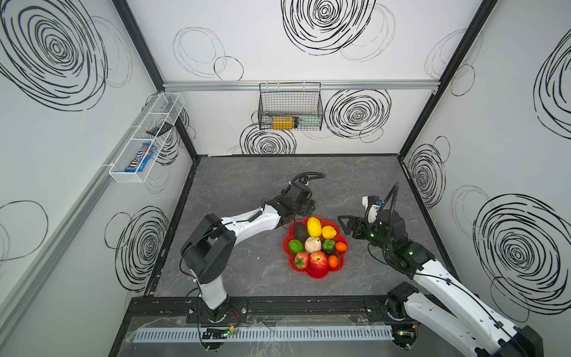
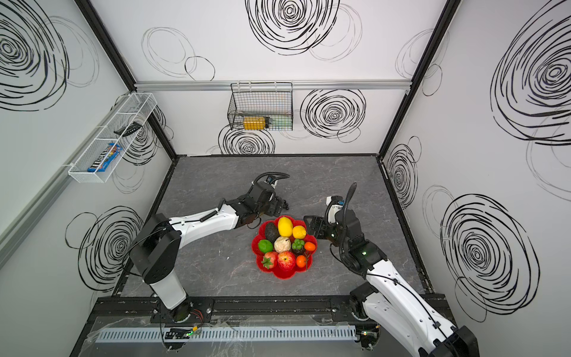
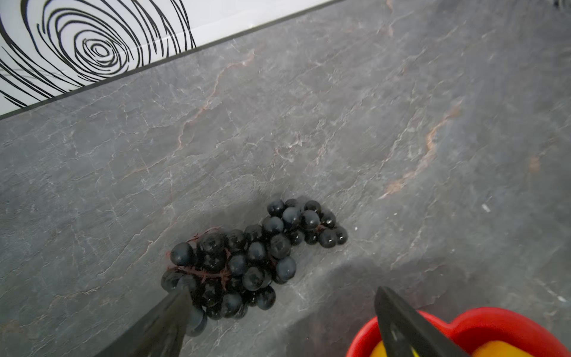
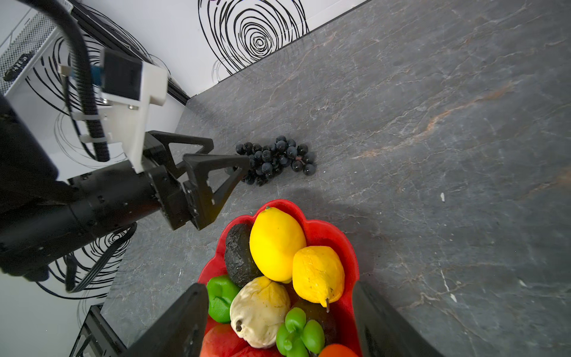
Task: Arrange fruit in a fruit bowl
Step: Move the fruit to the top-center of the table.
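On the grey surface [image 1: 247, 185], just beside the red fruit bowl [image 1: 318, 273]: 1 black grape bunch [image 3: 247, 259], loose at the left pincer [image 3: 281, 290], spread apart; right pincer [image 4: 278, 289] likewise apart, empty.

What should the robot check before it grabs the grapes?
1. The left gripper is open: ok.
2. It holds nothing: ok.
3. The grape bunch lies on the table ahead of its fingers: ok.
4. Those fingers are low enough to close around the bunch: cannot tell.
5. The right gripper is open and holds nothing: ok.
6. The fruit bowl has a free spot: cannot tell, it looks crowded.
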Robot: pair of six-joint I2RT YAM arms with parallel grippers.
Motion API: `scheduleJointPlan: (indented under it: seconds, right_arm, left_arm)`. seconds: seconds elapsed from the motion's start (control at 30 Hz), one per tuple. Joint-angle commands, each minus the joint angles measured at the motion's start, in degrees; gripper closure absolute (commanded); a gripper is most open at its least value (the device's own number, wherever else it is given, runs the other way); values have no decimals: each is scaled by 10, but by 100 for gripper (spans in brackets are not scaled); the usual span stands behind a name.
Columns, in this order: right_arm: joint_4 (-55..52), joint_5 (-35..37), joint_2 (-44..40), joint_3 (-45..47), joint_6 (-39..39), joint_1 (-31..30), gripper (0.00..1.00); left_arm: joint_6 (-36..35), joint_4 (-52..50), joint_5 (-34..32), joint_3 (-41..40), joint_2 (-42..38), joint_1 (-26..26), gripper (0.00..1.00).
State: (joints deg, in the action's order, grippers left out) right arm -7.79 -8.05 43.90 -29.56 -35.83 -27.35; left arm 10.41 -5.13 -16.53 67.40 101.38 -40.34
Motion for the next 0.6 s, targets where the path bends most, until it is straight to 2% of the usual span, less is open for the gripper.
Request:
scheduleJointPlan:
  seconds: [0.0,0.13,0.37,0.57]
  right_arm:
    - [13,-16,-15,14,4,8,21]
    - [17,-29,-21,29,-3,13,19]
    - [16,-29,-18,30,0,16,12]
    - [18,-30,-14,24,-5,16,7]
  left_arm:
    - [-47,-30,17,26,19,20,3]
    - [-62,-75,27,61,54,24,0]
    - [-68,-106,41,83,84,36,4]
    - [-60,-120,-2,109,114,50,4]
